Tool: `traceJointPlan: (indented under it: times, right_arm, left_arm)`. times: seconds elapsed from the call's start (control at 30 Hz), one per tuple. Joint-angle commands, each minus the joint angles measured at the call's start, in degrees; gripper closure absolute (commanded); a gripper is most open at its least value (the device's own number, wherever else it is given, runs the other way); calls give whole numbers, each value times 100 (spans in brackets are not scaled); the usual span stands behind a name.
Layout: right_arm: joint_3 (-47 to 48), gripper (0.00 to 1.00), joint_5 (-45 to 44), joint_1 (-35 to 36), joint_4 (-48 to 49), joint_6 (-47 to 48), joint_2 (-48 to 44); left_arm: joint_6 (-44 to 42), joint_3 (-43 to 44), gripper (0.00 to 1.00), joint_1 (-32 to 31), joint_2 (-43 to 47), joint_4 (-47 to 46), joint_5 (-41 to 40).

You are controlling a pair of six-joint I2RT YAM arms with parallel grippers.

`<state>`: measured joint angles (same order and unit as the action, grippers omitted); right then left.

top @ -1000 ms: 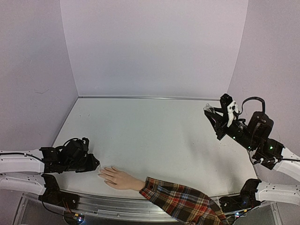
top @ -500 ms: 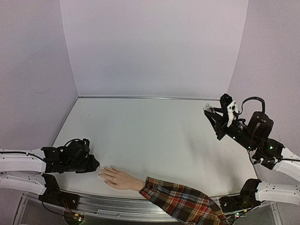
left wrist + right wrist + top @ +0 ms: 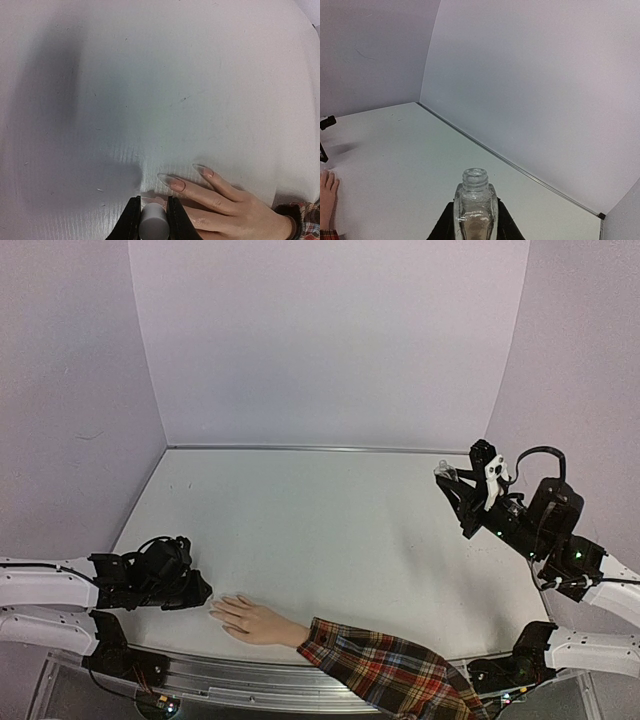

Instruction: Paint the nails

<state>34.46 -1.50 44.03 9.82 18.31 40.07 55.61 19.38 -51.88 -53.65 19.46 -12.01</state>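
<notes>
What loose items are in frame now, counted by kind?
Mannequin hand: 1
Glass bottle, uncapped, held in the right hand: 1
Pale cap, held in the left hand: 1
Total: 3

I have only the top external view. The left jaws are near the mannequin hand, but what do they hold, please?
Observer: Left wrist view: the left jaws are shut on a small grey cylinder, probably the brush cap, right at the fingertips of the mannequin hand.
Operator: Is the bottle on the right closed?
Observer: No. Right wrist view: the glass bottle stands upright between the right jaws, neck open.
Operator: How do the nails look?
Observer: Two nails show: long, pointed, translucent pink.
</notes>
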Motion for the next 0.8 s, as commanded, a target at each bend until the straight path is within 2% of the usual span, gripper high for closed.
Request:
traceJointPlan:
  times: [0.0, 0.77]
  right_arm:
    - [48, 100, 74, -17, 266, -66, 9]
    - [116, 100, 103, -17, 274, -45, 85]
  left_arm:
    - [108, -26, 100, -29, -5, -7, -113]
    - [240, 27, 100, -26, -169, 101, -296]
